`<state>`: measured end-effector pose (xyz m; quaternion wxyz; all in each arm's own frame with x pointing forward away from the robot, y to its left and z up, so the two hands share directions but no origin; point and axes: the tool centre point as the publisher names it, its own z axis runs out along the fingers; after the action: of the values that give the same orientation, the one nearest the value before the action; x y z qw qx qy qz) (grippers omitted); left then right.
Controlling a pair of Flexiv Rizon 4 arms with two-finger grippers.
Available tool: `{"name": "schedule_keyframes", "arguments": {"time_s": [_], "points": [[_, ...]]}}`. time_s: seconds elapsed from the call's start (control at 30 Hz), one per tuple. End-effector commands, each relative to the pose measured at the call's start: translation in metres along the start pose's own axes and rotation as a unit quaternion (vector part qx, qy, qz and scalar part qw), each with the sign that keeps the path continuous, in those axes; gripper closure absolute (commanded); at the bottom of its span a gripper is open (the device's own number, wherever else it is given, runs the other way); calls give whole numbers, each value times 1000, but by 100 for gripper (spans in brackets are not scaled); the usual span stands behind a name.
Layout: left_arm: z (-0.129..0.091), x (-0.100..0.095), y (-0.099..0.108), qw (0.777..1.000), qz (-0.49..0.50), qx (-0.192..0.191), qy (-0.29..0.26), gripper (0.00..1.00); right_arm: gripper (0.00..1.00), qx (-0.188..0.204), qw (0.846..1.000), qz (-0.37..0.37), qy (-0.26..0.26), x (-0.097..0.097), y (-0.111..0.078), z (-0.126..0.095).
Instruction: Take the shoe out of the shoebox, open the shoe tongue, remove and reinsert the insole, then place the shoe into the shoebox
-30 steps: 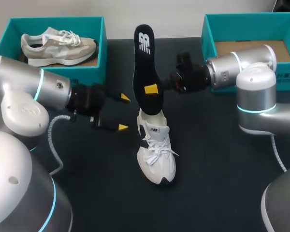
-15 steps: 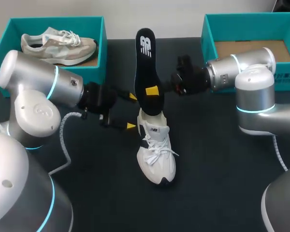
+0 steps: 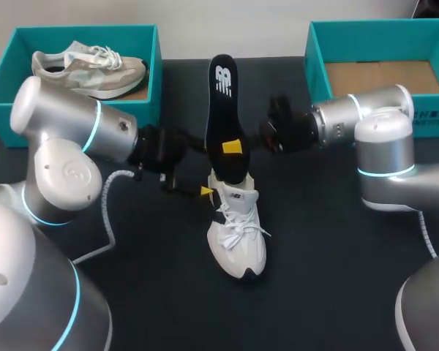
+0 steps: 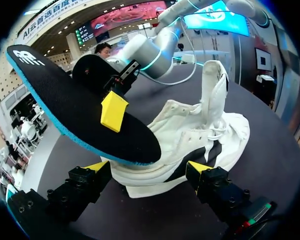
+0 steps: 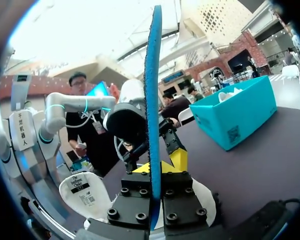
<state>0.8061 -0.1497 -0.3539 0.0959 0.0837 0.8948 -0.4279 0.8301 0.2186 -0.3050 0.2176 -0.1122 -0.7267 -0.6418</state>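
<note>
A white lace-up shoe (image 3: 238, 234) stands on the dark table, toe toward me. My right gripper (image 3: 232, 146) is shut on a black insole (image 3: 221, 110) with a blue edge. The insole stands nearly upright, and its lower end is at the shoe's heel opening. In the right wrist view the insole (image 5: 154, 95) shows edge-on between the fingers of that gripper (image 5: 155, 167). My left gripper (image 3: 203, 170) is open at the heel. In the left wrist view its fingers (image 4: 95, 167) stand on either side of the shoe (image 4: 190, 145), under the insole (image 4: 80, 107).
A teal shoebox (image 3: 150, 44) at the back left holds a second, grey-beige shoe (image 3: 88, 69). Another teal shoebox (image 3: 314, 51) at the back right shows a bare cardboard floor. Both arms meet over the table's middle.
My left arm has moved right, bringing its open fingers up to the shoe's heel. The right gripper and insole have shifted slightly right and down.
</note>
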Motion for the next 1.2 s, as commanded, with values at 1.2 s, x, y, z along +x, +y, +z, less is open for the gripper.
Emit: {"name": "schedule_keyframes", "arguments": {"time_s": [1.2], "points": [[-8,0,8,999,22,-33,23,0,100,-11,997,79,14,8,-57,17]]}}
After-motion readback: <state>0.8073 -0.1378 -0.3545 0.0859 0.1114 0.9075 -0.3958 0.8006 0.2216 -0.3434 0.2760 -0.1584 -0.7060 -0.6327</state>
